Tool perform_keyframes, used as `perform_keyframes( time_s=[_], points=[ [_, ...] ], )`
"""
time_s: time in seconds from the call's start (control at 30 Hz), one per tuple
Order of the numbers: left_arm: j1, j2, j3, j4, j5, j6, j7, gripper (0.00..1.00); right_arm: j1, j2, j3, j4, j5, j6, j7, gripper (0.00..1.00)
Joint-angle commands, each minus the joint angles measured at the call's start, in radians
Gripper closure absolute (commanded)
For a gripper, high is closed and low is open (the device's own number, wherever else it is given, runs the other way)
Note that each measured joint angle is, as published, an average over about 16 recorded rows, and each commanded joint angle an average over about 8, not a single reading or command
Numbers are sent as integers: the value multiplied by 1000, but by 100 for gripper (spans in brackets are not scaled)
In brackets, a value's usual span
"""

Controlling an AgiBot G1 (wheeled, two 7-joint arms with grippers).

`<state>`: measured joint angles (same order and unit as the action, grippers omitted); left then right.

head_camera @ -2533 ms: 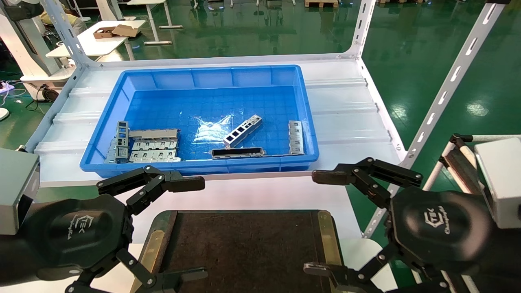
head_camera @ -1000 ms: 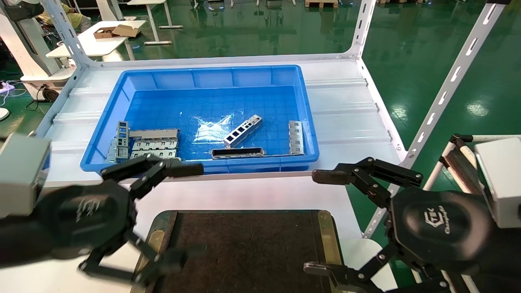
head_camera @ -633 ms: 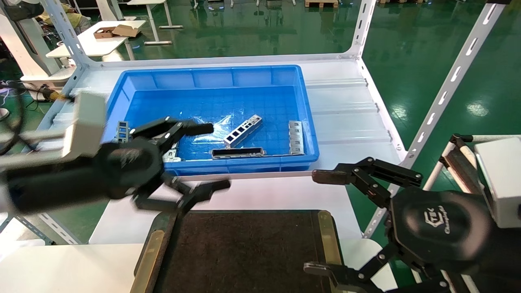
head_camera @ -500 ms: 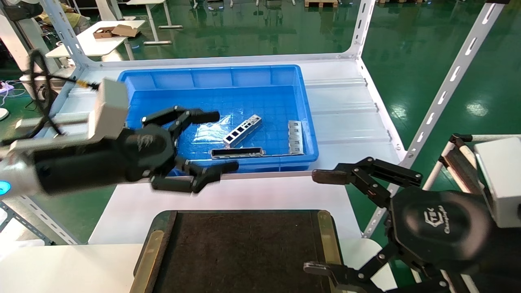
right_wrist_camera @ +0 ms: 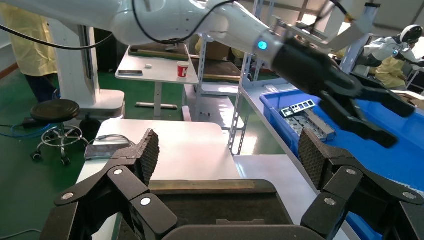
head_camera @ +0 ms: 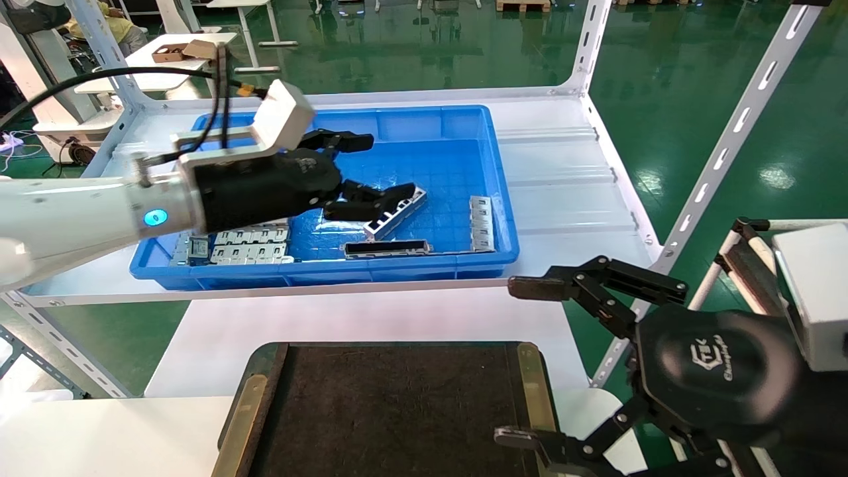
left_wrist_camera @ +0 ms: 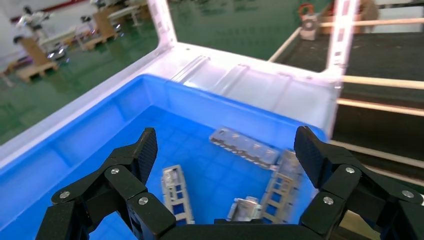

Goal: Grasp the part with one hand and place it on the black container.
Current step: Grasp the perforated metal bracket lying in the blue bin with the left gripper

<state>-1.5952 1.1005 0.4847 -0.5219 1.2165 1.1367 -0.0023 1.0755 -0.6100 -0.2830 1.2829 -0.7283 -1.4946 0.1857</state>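
In the blue bin (head_camera: 199,142) on the white shelf, seen from the head, the part (head_camera: 397,213) lies slanted on the ribbed floor, a slim silver-grey bar with square cut-outs, and the left gripper (head_camera: 381,169) hovers over its far end with jaws spread wide and empty, while the right gripper (head_camera: 523,361) is parked beside the black container (head_camera: 397,411), a flat dark tray with brass-coloured strips. From the left wrist, that gripper's (left_wrist_camera: 225,150) black textured pads (left_wrist_camera: 146,150) stand wide apart above several grey stamped metal pieces. From the right wrist, the right gripper (right_wrist_camera: 227,155) gapes open, holding nothing, over the dark tray's (right_wrist_camera: 210,187) rim.
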Motion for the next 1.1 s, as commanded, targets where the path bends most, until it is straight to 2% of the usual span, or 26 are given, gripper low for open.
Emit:
perform_keyframes(
  time_s=[0.03,0.33,0.63,0.67,0.7,0.73,0.93,0.97,1.0,1.1],
  points=[
    [-31,36,9,69,19,-23,15,0,0,0,0,0,0,0,0,0],
    [-95,153,23,300,59,-175,94,0,0,0,-1,0,1,0,0,0],
    [-109,227,37,437,85,-293,148,0,0,1,-1,0,1,1,-1,0],
    [-109,232,38,445,88,-301,151,0,0,1,-2,0,1,1,-1,1],
    [-108,237,40,451,90,-310,152,0,0,1,-2,0,1,1,-1,9],
    [-106,240,42,456,92,-318,153,3,0,1,-2,0,1,1,-1,22],
    [-93,253,52,459,99,-352,144,76,0,1,-2,0,1,1,-1,95],
    [-90,254,54,457,99,-354,141,88,0,1,-2,0,1,1,-1,100],
    [-87,254,56,455,100,-356,138,98,0,1,-2,0,2,1,-1,100],
    [-78,255,61,449,100,-361,125,100,1,1,-2,0,2,1,-1,100]
  ],
)
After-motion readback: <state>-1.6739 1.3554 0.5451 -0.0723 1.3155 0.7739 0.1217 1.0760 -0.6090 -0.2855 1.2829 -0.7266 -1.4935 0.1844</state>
